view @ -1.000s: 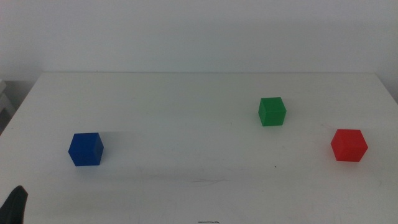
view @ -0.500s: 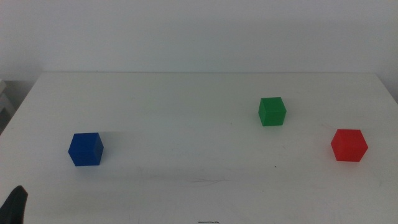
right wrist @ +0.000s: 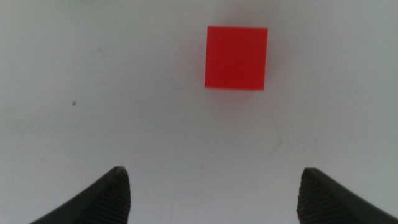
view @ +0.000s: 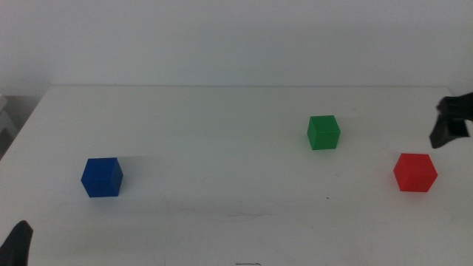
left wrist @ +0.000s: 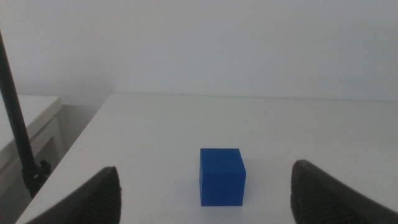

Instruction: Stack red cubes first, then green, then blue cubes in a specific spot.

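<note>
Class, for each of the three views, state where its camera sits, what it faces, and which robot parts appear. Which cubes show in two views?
Middle view: above the table, facing forward and down; right gripper enters at right, left gripper waits bottom-left.
Left wrist view: low, facing the blue cube; open jaws.
Right wrist view: looking down on the red cube; open jaws.
Shared: blue cube and red cube with middle; green cube middle only.

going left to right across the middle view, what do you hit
left gripper at the bottom edge → blue cube → green cube → red cube → right gripper at the right edge
</note>
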`<state>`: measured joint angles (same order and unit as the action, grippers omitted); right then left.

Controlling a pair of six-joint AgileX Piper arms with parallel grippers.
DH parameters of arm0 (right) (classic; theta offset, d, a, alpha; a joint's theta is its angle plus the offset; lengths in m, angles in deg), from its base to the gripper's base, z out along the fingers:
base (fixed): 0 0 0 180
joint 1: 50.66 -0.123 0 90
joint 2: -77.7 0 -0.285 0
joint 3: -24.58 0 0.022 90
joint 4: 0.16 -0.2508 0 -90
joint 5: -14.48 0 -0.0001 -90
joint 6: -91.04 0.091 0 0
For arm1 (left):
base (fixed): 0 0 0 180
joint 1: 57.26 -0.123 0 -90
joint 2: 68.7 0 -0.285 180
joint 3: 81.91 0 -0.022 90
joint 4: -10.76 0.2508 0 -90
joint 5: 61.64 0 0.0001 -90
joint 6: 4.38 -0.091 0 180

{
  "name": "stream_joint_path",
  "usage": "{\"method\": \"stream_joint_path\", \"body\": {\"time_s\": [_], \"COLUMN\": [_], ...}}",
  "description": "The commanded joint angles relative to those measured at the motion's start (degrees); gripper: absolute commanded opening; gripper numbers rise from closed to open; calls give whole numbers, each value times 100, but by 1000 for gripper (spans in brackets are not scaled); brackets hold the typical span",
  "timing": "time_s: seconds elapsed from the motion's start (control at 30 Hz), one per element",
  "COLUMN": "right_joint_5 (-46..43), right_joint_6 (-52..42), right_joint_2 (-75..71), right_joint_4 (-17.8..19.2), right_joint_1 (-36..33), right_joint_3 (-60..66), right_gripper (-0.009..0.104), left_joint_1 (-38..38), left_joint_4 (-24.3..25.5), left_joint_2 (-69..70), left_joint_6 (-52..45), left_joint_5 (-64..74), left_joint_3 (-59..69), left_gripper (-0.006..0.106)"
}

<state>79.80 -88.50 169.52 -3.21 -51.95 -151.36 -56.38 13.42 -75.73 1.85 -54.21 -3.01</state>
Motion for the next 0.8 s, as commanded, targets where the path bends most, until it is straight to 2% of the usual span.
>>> {"method": "stream_joint_path", "body": {"time_s": [0.0, 0.3, 0.53, 0.77], "right_joint_5": [4, -188, -470, -635], "right_joint_6": [-13, -46, -46, -185], "right_joint_2": [278, 1454, 1884, 2163], "right_joint_4": [89, 504, 504, 504], "right_joint_1": [39, 47, 47, 47], "right_joint_3": [-471, -973, -973, -973], "right_gripper": [73, 73, 74, 83], "left_joint_1": [33, 33, 33, 33], "left_joint_4": [-37, -37, -37, -37], "left_joint_2": [117, 117, 117, 117], "left_joint_6": [54, 54, 54, 54], "left_joint_5": [-489, -489, -489, -489], "left_joint_3": [-18, -18, -18, -18], "left_gripper": [94, 94, 94, 94]}}
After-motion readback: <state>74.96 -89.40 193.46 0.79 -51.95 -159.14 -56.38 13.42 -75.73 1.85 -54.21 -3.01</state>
